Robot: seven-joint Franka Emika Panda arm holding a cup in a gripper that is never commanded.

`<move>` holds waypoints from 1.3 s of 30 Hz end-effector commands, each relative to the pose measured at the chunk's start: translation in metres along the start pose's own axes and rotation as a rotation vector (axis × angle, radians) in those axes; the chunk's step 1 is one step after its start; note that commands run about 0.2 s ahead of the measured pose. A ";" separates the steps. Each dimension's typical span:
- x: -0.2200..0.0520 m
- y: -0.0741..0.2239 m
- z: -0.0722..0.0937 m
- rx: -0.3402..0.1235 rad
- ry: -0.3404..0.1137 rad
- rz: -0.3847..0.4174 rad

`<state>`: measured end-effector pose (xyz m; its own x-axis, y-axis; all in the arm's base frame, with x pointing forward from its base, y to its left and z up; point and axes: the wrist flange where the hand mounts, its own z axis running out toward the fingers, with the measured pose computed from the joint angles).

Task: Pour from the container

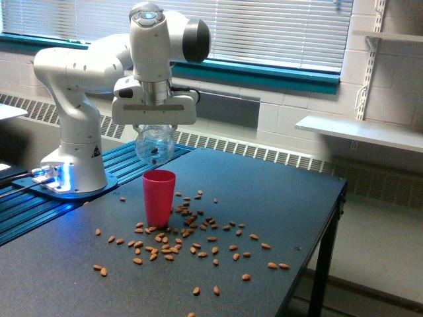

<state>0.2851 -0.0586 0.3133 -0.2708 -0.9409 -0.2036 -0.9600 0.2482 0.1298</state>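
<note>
Exterior view: my claw (pixel 154 127) pinches the jar (pixel 154 145) from above, so the jar hangs just under my fingers, tipped, with only a few nuts showing inside. The cup (pixel 159 197) stands below me, a little toward the view's right, apart from the jar. Many nuts (pixel 192 234) lie loose on the table (pixel 291 211) around the cup. My worry: if the jar's mouth is off-centre, more nuts bounce off the rim and scatter, or I clip the cup and topple it

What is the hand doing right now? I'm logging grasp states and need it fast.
Hand: closed on the clear jar, held above the pink-red cup.
</note>
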 end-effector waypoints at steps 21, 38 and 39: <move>-0.003 0.005 0.002 -0.017 -0.010 -0.008; 0.001 0.003 -0.003 0.053 0.023 -0.006; 0.001 0.003 -0.004 0.057 0.025 -0.008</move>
